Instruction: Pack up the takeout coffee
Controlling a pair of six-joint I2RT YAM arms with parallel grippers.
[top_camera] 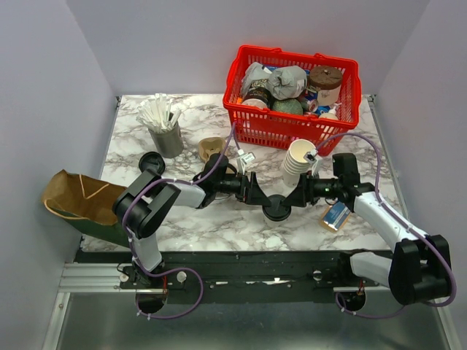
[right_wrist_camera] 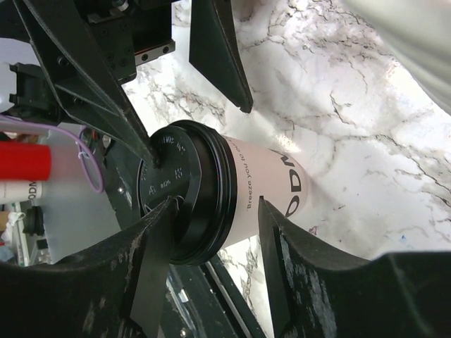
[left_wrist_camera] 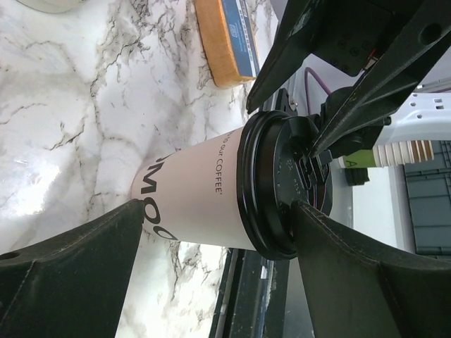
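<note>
In front of the basket [top_camera: 284,133], the lidded cup [top_camera: 277,210] stands between both grippers. The left gripper [left_wrist_camera: 218,211] is spread wide; the right gripper [right_wrist_camera: 218,204] sits half-spread astride the lid [right_wrist_camera: 187,190], not clamped. Likely best: grip squarely just under the lid, gently, holding the cup upright.

A lidded cup [top_camera: 277,209] stands on the table [top_camera: 219,219] near its front middle. To its right lies a packet [top_camera: 336,216]. Behind it a stack of cups [top_camera: 298,162] stands just before a basket [top_camera: 281,122] at the back right. A holder of straws [top_camera: 164,127] stands back left, and a bag [top_camera: 76,198] lies at the left edge.
</note>
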